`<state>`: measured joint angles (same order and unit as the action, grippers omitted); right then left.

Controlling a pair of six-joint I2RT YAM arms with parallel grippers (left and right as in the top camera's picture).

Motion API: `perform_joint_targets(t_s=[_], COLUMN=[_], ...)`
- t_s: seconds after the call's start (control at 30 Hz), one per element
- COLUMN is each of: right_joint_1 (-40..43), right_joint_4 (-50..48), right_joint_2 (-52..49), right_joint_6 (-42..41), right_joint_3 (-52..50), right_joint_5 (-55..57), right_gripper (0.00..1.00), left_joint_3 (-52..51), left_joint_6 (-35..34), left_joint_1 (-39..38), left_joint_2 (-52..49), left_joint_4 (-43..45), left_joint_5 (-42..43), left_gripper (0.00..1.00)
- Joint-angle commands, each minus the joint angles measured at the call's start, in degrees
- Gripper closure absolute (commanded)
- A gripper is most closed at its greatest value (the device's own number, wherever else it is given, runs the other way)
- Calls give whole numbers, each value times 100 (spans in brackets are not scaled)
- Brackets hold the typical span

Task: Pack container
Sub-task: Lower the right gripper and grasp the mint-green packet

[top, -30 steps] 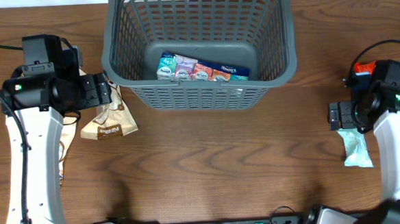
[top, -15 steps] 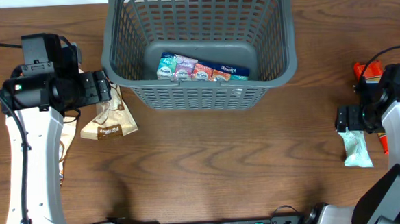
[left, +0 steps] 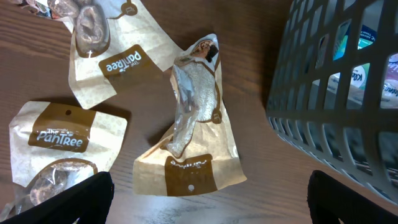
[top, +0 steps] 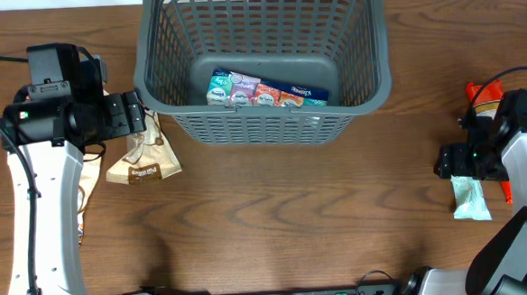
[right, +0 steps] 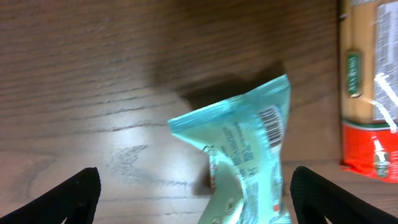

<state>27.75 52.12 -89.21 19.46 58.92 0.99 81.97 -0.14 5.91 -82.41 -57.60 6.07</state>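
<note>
The dark grey slotted basket (top: 263, 57) stands at the back middle of the table and holds several colourful tissue packets (top: 265, 89). Its lattice wall shows at the right of the left wrist view (left: 336, 93). My left gripper (top: 135, 118) is open above a tan and brown snack pouch (top: 142, 158), which lies between its fingers in the left wrist view (left: 193, 143). My right gripper (top: 458, 160) is open over a pale teal packet (top: 470, 197). In the right wrist view the packet (right: 249, 162) lies between the fingers.
More tan pouches lie left of the held-over one (left: 106, 50), (left: 56, 149), partly under my left arm in the overhead view (top: 89, 188). A red and tan packet (top: 482, 95) lies at the far right, also seen in the right wrist view (right: 370, 87).
My right arm moved down and its gripper settled over the teal packet. The left arm and the pouches have barely moved.
</note>
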Motion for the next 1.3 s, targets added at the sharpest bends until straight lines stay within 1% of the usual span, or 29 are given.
perform_joint_targets(t_s=[0.0,0.1,0.3,0.4,0.53,0.87,1.0,1.27], right_joint_1=[33,-2,-120,-103,-74,-24,68,549], right_joint_4=[92,168,448,459,376,-789,-1040,-1392], right_joint_2=[212,555,1484,1716,1615,1429,1421,1080], right_joint_6=[-142,-168,-398,-367,-221,39,107,184], right_joint_3=[-57,-57,-59,-59,-173,-1252,-1349,-1366], right_joint_5=[-289,-437,-101,160,168,289,549,407], right_gripper=[16,16,13,11,10,8,6,7], left_joint_3=[-35,-33,-33,-33,-33,-35,-35,-35], left_joint_6=[15,37,35,37,37,55,55,52], left_joint_1=[13,13,13,13,13,13,13,13], left_joint_2=[-26,-26,-26,-26,-26,-26,-26,-26], left_joint_4=[13,74,162,162,160,162,164,164], left_joint_5=[57,57,57,57,57,55,55,55], left_gripper=[9,9,9,9,8,9,8,9])
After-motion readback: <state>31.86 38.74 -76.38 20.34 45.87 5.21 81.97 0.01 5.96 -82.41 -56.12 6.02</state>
